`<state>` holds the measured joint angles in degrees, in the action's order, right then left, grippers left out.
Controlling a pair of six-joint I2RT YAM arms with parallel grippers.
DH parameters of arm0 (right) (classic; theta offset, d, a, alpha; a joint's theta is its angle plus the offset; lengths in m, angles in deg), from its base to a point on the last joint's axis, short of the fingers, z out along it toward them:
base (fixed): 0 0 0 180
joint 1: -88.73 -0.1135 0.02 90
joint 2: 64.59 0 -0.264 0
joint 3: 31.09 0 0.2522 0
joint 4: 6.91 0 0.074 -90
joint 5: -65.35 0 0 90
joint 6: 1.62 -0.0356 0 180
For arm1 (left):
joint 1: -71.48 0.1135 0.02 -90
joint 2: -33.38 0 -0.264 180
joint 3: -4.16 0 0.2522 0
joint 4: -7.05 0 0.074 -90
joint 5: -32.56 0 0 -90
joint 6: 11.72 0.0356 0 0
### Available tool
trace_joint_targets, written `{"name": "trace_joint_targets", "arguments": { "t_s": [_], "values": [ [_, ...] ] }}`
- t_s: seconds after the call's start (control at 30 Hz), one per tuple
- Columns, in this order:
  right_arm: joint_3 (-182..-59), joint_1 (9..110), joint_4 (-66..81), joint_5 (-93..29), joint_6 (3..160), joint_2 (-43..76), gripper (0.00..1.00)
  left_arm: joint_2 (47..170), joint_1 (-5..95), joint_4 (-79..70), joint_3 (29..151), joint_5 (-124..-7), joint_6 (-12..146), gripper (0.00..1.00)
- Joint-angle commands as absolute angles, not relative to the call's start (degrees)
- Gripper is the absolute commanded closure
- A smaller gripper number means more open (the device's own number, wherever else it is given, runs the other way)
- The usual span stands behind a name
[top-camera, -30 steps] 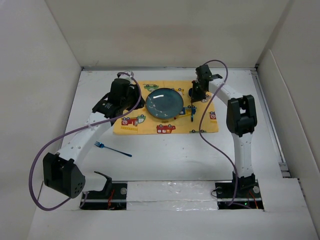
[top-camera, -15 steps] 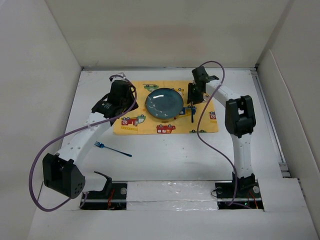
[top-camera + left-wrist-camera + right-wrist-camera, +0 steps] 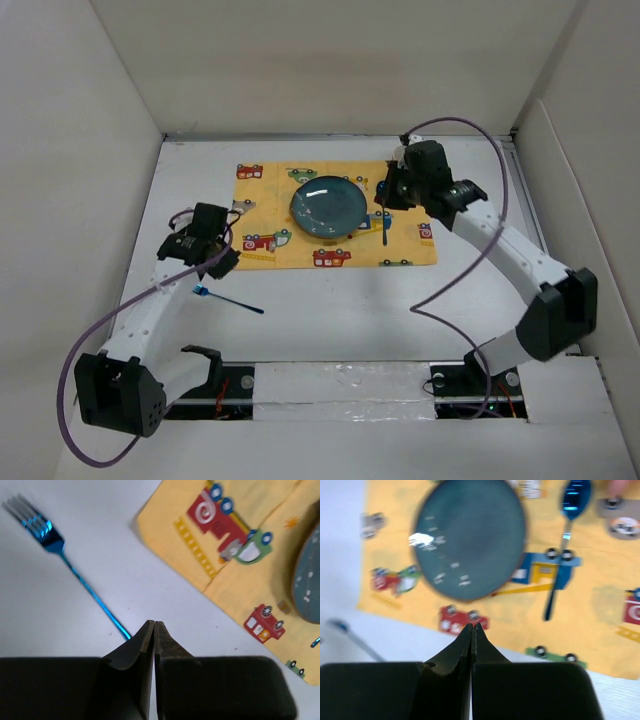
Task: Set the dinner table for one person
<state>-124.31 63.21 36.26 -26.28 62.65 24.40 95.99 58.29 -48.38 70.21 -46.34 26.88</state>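
Observation:
The white dinner table (image 3: 400, 310) carries a yellow car-print placemat (image 3: 300, 250) with a dark teal plate (image 3: 328, 207) on it. A blue spoon (image 3: 385, 225) lies on the mat just right of the plate. A blue fork (image 3: 228, 299) lies on the bare table in front of the mat's left corner. My left gripper (image 3: 222, 264) is shut and empty, just above the fork; in the left wrist view its tips (image 3: 154, 625) hover beside the fork's handle (image 3: 90, 590). My right gripper (image 3: 385, 192) is shut and empty above the spoon and the plate's right edge; its tips show in the right wrist view (image 3: 472, 626).
White walls close in the table on the left, back and right. A purple cable loops from each arm. The right wrist view shows the plate (image 3: 470, 540), the spoon (image 3: 565, 530) and the blurred fork (image 3: 350, 635) at the left edge.
My left arm has drawn back from the mat's far left corner to just above the fork. My right arm has swung its elbow out to the right; its gripper stays by the spoon.

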Motion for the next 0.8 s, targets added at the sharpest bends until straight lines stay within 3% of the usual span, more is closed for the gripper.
{"name": "trace_joint_targets", "arguments": {
  "t_s": [0.0, 0.03, 0.07, 0.2, 0.5, 0.77],
  "values": [
    [-116.1, 60.3, 27.8, -30.8, 58.7, 17.0, 1.00, 93.2, 61.7, -55.0, 65.7, -50.0, 19.8, 0.97],
    [-114.6, 59.2, 27.8, -33.0, 58.4, 15.6, 1.00, 92.0, 64.6, -54.5, 63.2, -50.1, 19.1, 0.90],
    [-111.3, 58.4, 27.9, -34.5, 58.5, 12.2, 0.99, 91.6, 67.7, -52.7, 60.8, -48.8, 19.0, 0.69],
    [-108.8, 57.9, 27.8, -35.6, 58.8, 9.1, 0.97, 92.8, 73.5, -50.2, 58.6, -48.0, 20.0, 0.64],
    [-108.7, 55.0, 28.6, -35.5, 59.6, 8.8, 0.96, 105.9, 73.5, -45.3, 58.7, -44.3, 20.5, 0.60],
    [-110.3, 55.5, 29.0, -36.5, 59.6, 9.5, 0.96, 106.2, 73.5, -41.3, 55.0, -45.5, 21.1, 0.60]
  ]
}}
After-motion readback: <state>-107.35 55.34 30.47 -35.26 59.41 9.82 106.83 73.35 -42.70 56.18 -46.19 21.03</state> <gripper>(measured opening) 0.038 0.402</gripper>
